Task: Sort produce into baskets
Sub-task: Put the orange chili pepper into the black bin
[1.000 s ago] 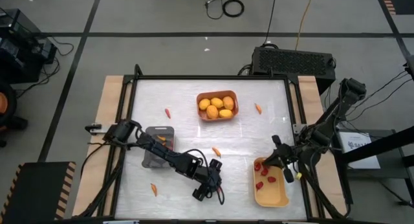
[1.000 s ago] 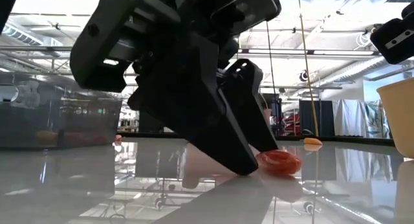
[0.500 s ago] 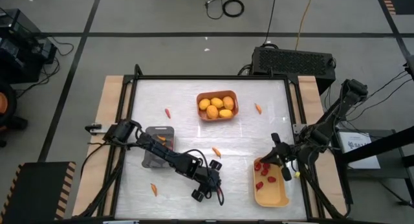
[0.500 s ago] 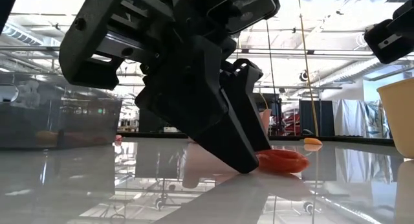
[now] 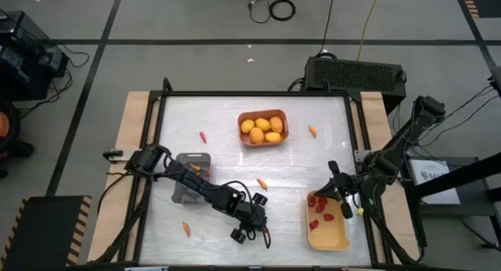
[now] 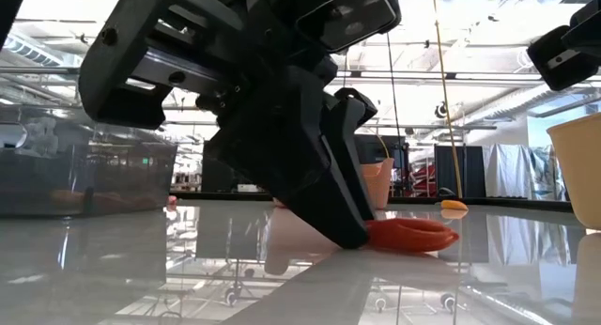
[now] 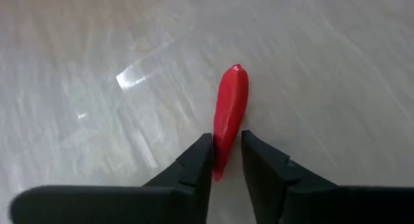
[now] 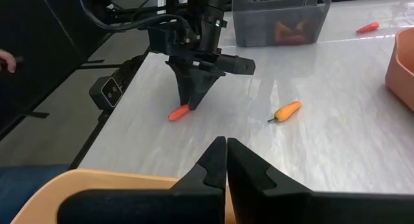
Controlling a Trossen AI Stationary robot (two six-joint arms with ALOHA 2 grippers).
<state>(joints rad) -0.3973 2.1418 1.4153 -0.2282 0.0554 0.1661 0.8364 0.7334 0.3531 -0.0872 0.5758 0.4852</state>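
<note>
Low view shows the left gripper (image 6: pixel 352 233) has narrowed onto the red chili (image 6: pixel 413 235) (fingers flanking it); lifting seems next.

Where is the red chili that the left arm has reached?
In the high view the red chili lies near the table's front edge, between the left gripper's jaws, beside the yellow basket.

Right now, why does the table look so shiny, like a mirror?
In the low view the table mirrors the ceiling lights and the left hand. In the left wrist view a bright glare patch sits beside the red chili. In the high view the tabletop looks pale and washed out.
</note>
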